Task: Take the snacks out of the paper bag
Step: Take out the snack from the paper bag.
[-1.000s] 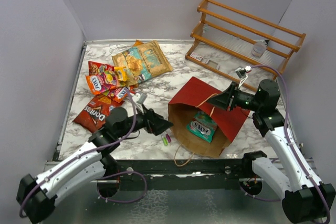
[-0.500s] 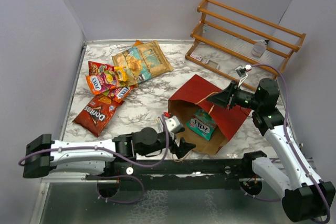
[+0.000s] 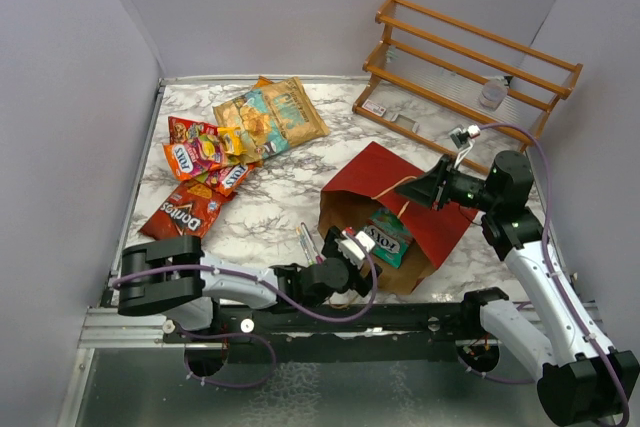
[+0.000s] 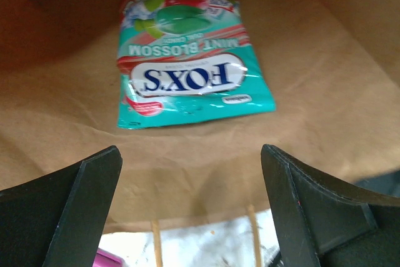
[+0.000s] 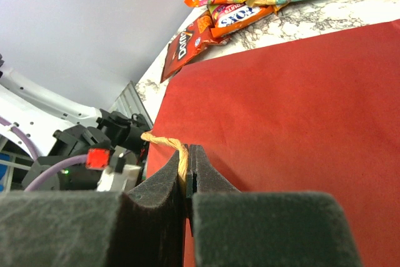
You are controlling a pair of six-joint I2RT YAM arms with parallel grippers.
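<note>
From above, the job looks nearly done. A heap of crinkly foil snack packets (image 3: 235,142) lies at the far-left corner of the marbled worktop (image 3: 290,172), with the red Doritos chip bag (image 3: 185,215) just nearer along the left edge. The large paper carrier bag, red outside and brown kraft inside (image 3: 365,179), lies on its side toward the near-right. One teal foil packet (image 3: 385,239) shows inside it. My left gripper (image 3: 352,245) is at the bag's mouth and my right gripper (image 3: 428,187) is over its upper wall.

My left wrist view shows the jaws spread wide and holding nothing. The teal foil packet (image 4: 187,60) lies flat ahead, apart from both fingers. The bag's far corners are shadowed, so I cannot tell whether anything else is left.

My right wrist view shows the right gripper (image 5: 186,157) pinched closed on the thin string handle (image 5: 164,141). The bag's inside is hidden from here.
</note>
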